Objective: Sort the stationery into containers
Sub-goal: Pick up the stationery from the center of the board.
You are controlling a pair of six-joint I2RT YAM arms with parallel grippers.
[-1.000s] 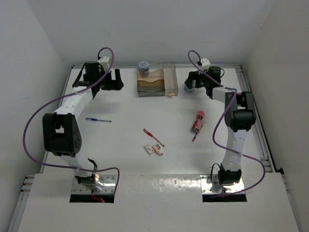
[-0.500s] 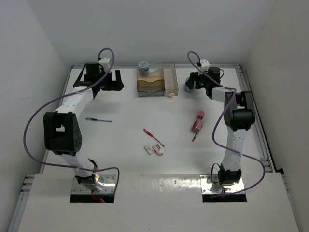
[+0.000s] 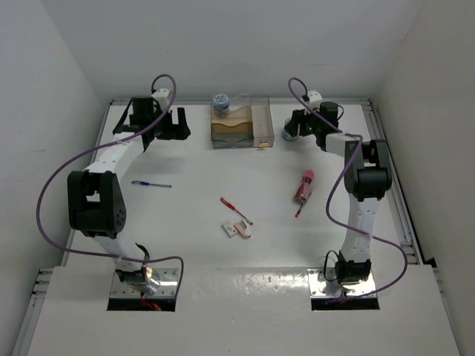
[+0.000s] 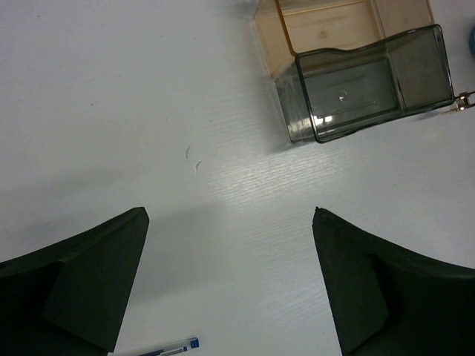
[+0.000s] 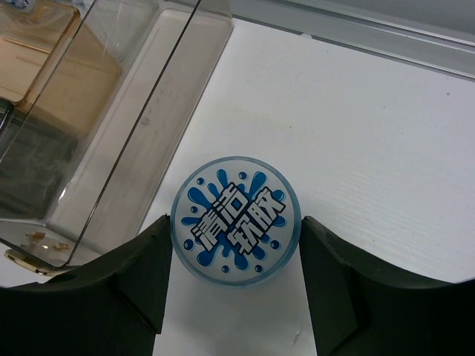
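Note:
A round blue-and-white patterned jar point(image 5: 236, 220) stands on the table just right of the clear organiser point(image 5: 111, 111). My right gripper point(image 5: 234, 245) has a finger touching each side of it, shut on it. In the top view the jar point(image 3: 288, 136) shows beside the right gripper point(image 3: 294, 132). A second jar point(image 3: 220, 100) sits at the organiser's point(image 3: 241, 126) far left corner. My left gripper point(image 3: 167, 122) is open and empty at the far left. A blue pen point(image 3: 151, 184), a red pen point(image 3: 236, 211), erasers point(image 3: 237, 229) and a pink piece point(image 3: 304, 185) lie loose.
Another thin red pen point(image 3: 299, 210) lies below the pink piece. The left wrist view shows the organiser point(image 4: 364, 81) ahead on the right and the blue pen's tip point(image 4: 167, 347) at the bottom edge. A raised rail point(image 5: 356, 30) runs along the table's far edge.
My right gripper has closed round the jar beside the organiser. The left arm and the loose items have not moved.

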